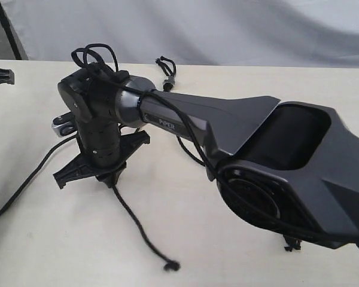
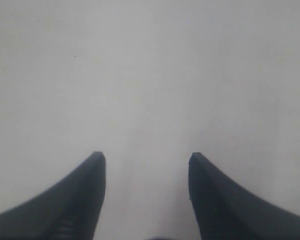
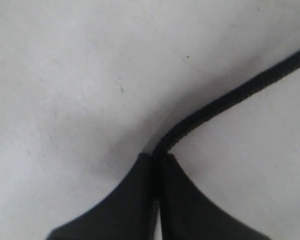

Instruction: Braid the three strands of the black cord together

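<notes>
Black R end effector point(image 3: 156, 156) on strand point(image 3: 230, 95)

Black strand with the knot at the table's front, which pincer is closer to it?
Right. The right pincer is shut on the strand; the left pincer is open over the table, no strand in its view.
</notes>
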Robot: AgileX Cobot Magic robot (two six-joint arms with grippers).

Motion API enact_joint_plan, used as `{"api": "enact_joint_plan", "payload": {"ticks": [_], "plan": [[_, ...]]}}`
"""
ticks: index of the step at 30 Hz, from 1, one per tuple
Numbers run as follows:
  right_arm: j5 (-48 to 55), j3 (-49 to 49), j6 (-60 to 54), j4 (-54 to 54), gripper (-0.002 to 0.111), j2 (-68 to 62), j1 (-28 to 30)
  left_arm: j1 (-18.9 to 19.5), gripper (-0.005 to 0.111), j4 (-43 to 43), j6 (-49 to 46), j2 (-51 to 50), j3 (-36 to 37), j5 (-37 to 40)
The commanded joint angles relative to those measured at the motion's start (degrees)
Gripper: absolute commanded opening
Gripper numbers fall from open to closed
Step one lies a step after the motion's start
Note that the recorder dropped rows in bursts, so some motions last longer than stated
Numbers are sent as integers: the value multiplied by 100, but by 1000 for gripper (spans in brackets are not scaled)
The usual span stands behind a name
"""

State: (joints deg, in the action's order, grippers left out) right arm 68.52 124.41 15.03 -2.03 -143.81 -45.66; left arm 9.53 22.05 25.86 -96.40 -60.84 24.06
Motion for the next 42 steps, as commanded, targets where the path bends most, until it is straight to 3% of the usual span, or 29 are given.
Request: {"api": "enact_joint_plan", "payload": {"ticks": [1,9,17,27,42], "plan": [[144,16,-478,-168,0,164,37,7,49,-23,11,31,35,-49],[144,16,-734,-1038,0,1283,438,7,49,-23,-6,31,35,-25],[144,-157,-1046,-980,0,1909,1607,7,49,-23,-4,31,35,-36],[144,-1188,-1682,-993,0,1715,2840,7,49,-137,-9,31,35,-50],[-16,-2478,-1682,-1108,0,1346,3273,7,49,-196,-19,31,35,-129]]}}
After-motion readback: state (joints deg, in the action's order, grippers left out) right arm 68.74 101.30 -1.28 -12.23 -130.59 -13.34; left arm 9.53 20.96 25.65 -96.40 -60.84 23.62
